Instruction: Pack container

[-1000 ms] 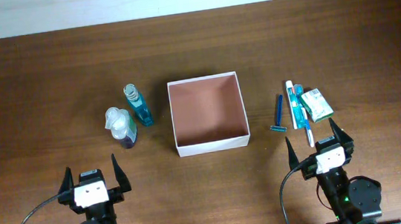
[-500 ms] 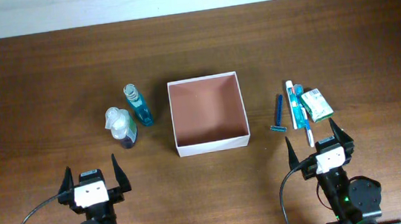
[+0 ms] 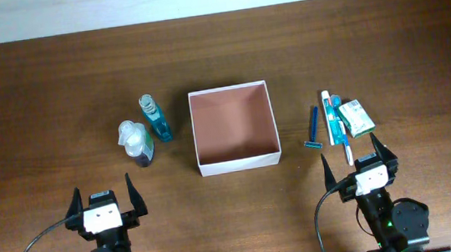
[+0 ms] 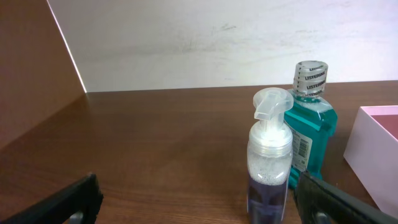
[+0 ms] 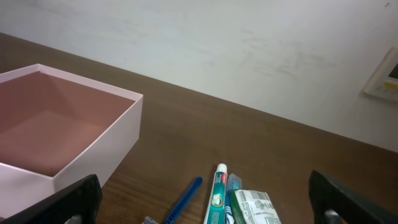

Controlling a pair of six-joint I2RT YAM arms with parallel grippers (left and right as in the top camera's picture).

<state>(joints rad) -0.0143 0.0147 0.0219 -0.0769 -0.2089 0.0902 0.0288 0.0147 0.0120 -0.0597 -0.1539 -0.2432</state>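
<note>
The container (image 3: 238,160), a square white-walled box with a reddish-brown inside, sits empty at the table's middle; it also shows in the right wrist view (image 5: 106,152) and the left wrist view (image 4: 367,149). Left of it stand a blue mouthwash bottle (image 3: 155,119) (image 4: 311,124) and a clear foam pump bottle (image 3: 136,142) (image 4: 269,168). Right of it lie a blue razor (image 3: 313,127) (image 5: 183,202), a toothpaste tube (image 3: 328,117) (image 5: 216,196), a toothbrush (image 3: 341,126) and a green-and-white packet (image 3: 356,117) (image 5: 254,208). My left gripper (image 3: 103,199) (image 4: 199,202) and right gripper (image 3: 358,156) (image 5: 202,199) are open, empty, near the front edge.
A pale wall (image 4: 217,43) runs behind the table's far edge. Bare brown wood (image 3: 54,94) lies around the objects. A white fixture (image 5: 388,74) shows on the wall at the right.
</note>
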